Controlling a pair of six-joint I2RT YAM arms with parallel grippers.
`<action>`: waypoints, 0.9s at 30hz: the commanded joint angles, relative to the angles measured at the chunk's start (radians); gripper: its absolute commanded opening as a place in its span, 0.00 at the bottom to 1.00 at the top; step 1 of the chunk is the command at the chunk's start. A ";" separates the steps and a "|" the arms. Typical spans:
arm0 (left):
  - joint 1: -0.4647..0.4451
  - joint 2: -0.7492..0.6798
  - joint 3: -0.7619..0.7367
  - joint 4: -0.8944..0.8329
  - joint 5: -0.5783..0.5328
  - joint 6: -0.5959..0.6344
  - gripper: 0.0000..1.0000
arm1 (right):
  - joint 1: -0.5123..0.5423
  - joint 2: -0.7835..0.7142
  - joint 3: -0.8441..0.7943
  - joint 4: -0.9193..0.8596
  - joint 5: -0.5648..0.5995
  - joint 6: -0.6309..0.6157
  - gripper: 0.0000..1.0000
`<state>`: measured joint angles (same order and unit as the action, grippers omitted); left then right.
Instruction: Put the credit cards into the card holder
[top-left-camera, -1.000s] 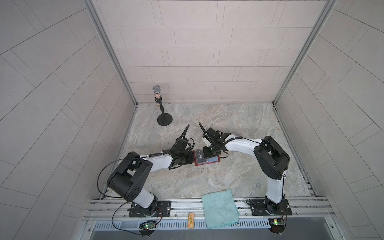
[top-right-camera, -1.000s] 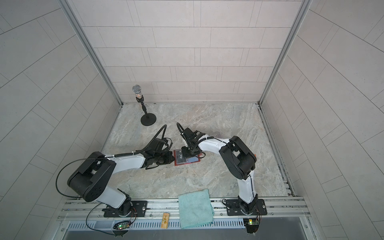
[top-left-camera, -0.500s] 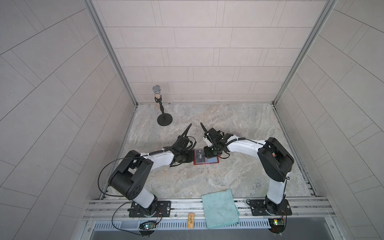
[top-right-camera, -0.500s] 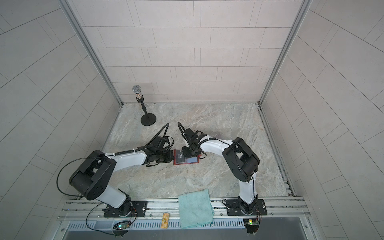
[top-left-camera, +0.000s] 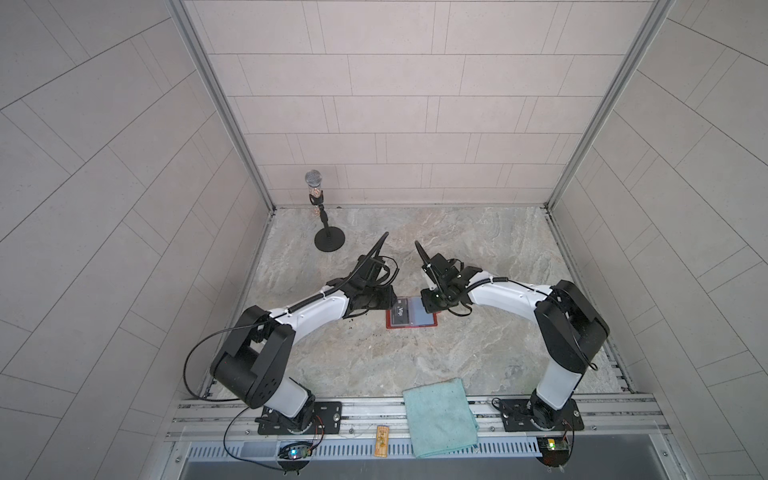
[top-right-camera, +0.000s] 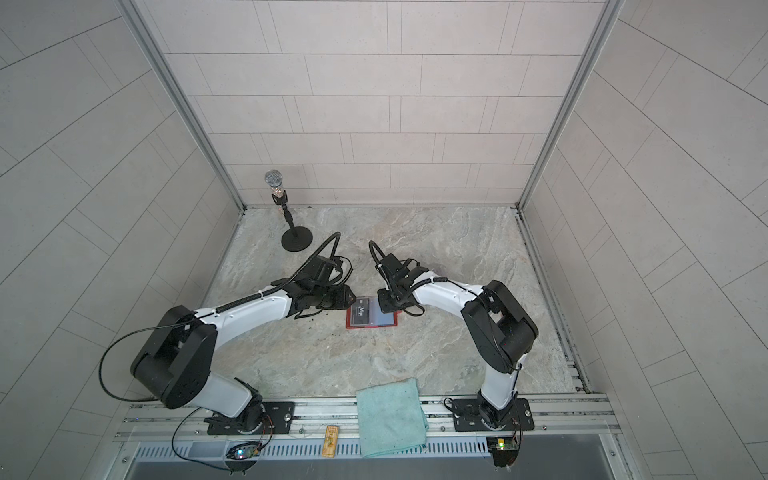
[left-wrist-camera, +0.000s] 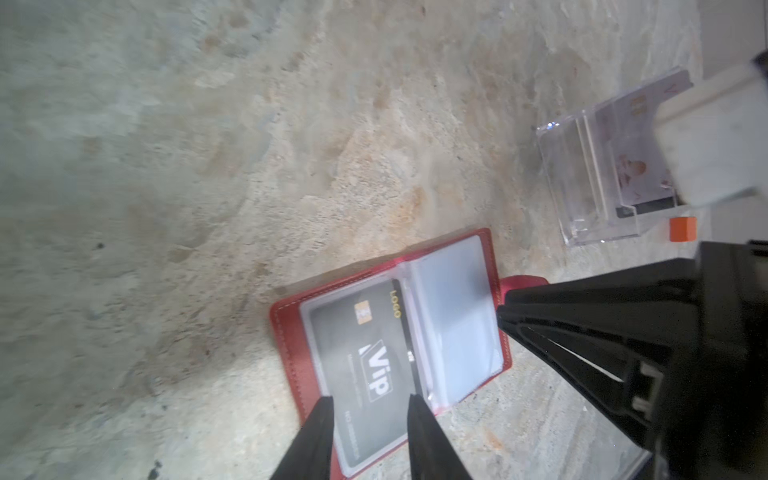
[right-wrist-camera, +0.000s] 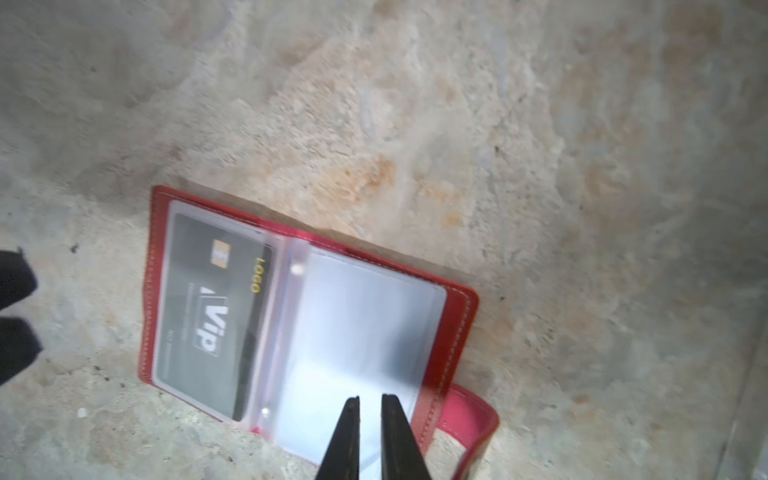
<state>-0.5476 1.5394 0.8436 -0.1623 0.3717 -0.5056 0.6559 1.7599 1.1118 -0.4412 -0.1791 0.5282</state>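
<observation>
Left end effector (left-wrist-camera: 370, 399) agape at black card (left-wrist-camera: 365, 349), "Vip", "LOGO", in card holder (left-wrist-camera: 291, 332); right end effector (right-wrist-camera: 370, 399) near-closed.

- card holder (left-wrist-camera: 289, 332) — red cover with pale stitching along the edge, red tab, clear sleeves; the sleeve beside the black card looks pale blue-white.
- black card (left-wrist-camera: 370, 353) — dark grey-black face, white "Vip" lettering, gold "LOGO", gold chip.
- worktop (left-wrist-camera: 208, 166) — marbled beige and grey with rusty orange patches.
- clear box (left-wrist-camera: 582, 178) — see-through.
- pale card (left-wrist-camera: 636, 158) inside it — whitish with pinkish marks.
- small block (left-wrist-camera: 683, 228) — orange.
- cloth (top-left-camera: 440, 417) — pale teal.
- microphone (top-left-camera: 314, 179) — silver mesh head, black stand.
- left pincer (left-wrist-camera: 370, 399) and right pincer (right-wrist-camera: 370, 399) — black.
- left arm (top-left-camera: 307, 316) and right arm (top-left-camera: 507, 297) — white shells, black joints.
</observation>
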 joint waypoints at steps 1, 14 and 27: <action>-0.021 0.052 0.015 0.065 0.102 -0.047 0.36 | -0.007 -0.004 -0.015 -0.027 0.021 0.002 0.11; -0.059 0.239 0.020 0.316 0.234 -0.197 0.36 | -0.009 0.034 -0.051 0.021 -0.019 0.015 0.09; -0.078 0.314 0.028 0.342 0.229 -0.246 0.33 | -0.009 0.050 -0.060 0.050 -0.053 0.026 0.08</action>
<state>-0.6094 1.8233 0.8612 0.1654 0.6025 -0.7303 0.6449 1.7840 1.0718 -0.4099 -0.2131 0.5392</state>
